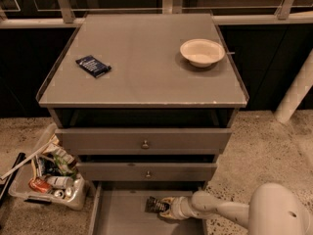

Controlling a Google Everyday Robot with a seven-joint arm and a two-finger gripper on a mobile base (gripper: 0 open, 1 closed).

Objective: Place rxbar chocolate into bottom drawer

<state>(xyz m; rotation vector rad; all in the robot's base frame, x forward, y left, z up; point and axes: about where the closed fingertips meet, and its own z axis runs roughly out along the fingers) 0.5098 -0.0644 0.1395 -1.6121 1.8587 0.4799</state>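
Chocolate-dark wrapper first: the rxbar chocolate point(155, 204) sits low at the front of the grey cabinet point(220, 141), over the pulled-out bottom drawer point(122, 217), just below the front of the cabinet's second drawer. The end effector point(165, 207) is pinching the bar by its right end, so the bar sticks out leftward from it across the drawer's grey floor. Whether the bar touches that floor cannot be told from this view. The pale arm point(220, 210) reaches in from the right of the cabinet's base, its rounded white body at the lower right corner of the view.

Above the open tray, the cabinet's two upper drawers each show a small round knob, the top one point(145, 144) and the middle one point(148, 174), and both fronts stand slightly out from the frame. On the cabinet's tabletop point(142, 77) a dark blue flat packet point(93, 65) lies near the left edge, and a shallow cream bowl point(202, 52) rests toward the right rear corner; the two are well apart.

To the left of the cabinet, on the speckled floor point(264, 151), a clear plastic bin point(73, 199) holds a jumble of cans and packets.
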